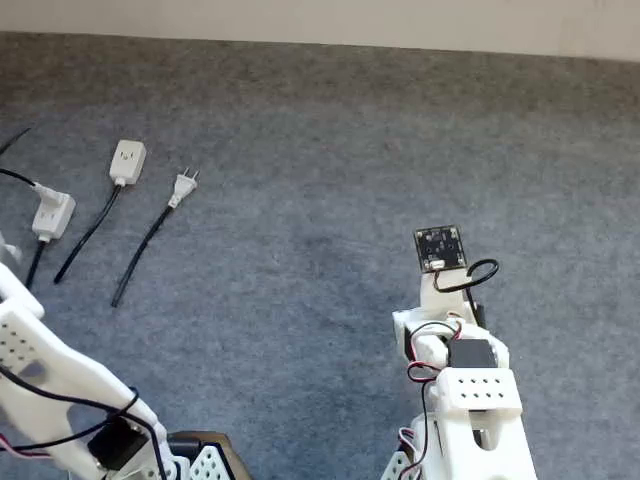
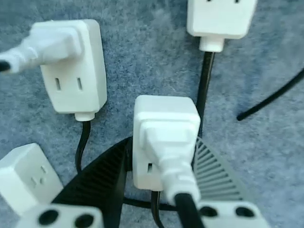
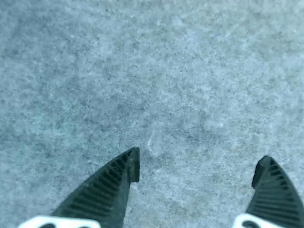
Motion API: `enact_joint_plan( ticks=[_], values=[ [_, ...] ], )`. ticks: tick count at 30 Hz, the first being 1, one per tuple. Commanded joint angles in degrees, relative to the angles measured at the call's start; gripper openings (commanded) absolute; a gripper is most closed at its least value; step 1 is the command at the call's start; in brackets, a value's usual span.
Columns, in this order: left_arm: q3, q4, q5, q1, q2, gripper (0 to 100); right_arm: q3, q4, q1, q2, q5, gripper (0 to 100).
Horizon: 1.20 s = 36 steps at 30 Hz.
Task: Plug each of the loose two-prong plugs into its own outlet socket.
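- Left claw: you have it closed on a white socket, with a black finger against each side. A white plug is seated in this socket.
- Second socket: lies on the counter just beside the held one. A seated plug fills one slot pair; the other pair is free.
- Third socket: sits on a black cord at the far left of the counter, slots vacant.
- Loose plug: lies just beside the third socket, apart from it, prongs pointing away from the arms.
- Fourth socket: near the left claw, slots vacant.
- Right claw: you have it spread wide over the grey counter, well apart from the plugs.
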Motion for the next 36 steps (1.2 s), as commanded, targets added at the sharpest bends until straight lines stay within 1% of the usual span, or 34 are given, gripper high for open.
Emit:
enact_joint_plan(
  ticks=[1, 3, 4, 5, 8, 12, 16, 19, 21, 23, 25, 27, 29, 31, 34, 36],
  values=[
    [-12.5, 6.9, -0.4, -0.7, 5.1, 15, -0.3, -0.9, -0.6, -1.0, 0.3, 36.1],
    [-16.9, 10.7, 0.0, -0.9, 5.5, 24, -0.3, -0.9, -0.6, -1.0, 0.4, 36.1],
    [-18.8, 12.5, 0.2, -1.0, 5.5, 27, -0.3, -0.9, -0.6, -1.0, 0.4, 36.1],
    [-20.2, 13.3, 1.1, -1.2, 5.5, 28, -0.3, -0.9, -0.6, -1.0, 0.4, 36.1],
    [-22.9, 13.2, 4.1, -1.8, 3.7, 26, -0.3, -1.0, -0.6, -1.0, 0.4, 36.1],
    [-20.9, 13.2, 6.2, -1.7, -0.7, 25, -0.3, -1.0, -0.6, -1.0, 0.4, 36.1],
    [-18.9, 13.2, 7.1, -1.0, -7.4, 25, -0.3, -1.0, -0.6, -1.0, 0.4, 36.1],
    [-18.9, 13.2, 10.9, 0.9, -13.9, 25, -0.3, -1.0, -0.6, -1.0, 0.4, 36.1],
    [-19.0, 13.2, 13.6, 3.3, -19.6, 25, -0.3, -1.0, -0.6, -1.0, 0.4, 36.1],
    [-19.0, 13.1, 16.8, 7.2, -25.4, 25, -0.3, -1.0, -0.6, -1.0, 0.4, 36.1],
    [-18.9, 13.1, 18.8, 12.4, -30.1, 25, -0.3, -1.0, -0.6, -1.0, 0.4, 36.1],
    [-18.8, 12.3, 19.3, 19.2, -31.9, 25, -0.3, -1.0, -0.6, -1.0, 0.4, 36.1],
    [-18.8, 11.0, 19.4, 25.4, -30.5, 25, -0.3, -1.0, -0.6, -1.0, 0.4, 36.1],
    [-18.8, 8.0, 19.5, 29.4, -26.7, 25, -0.3, -1.0, -0.6, -1.0, 0.4, 36.1],
    [-19.0, 3.1, 24.0, 31.3, -17.5, 25, -0.3, -1.0, -0.6, -1.0, 0.4, 36.1],
    [-19.1, -0.2, 24.6, 31.4, -11.4, 25, -0.3, -1.0, -0.6, -1.0, 0.4, 36.1]
  ],
)
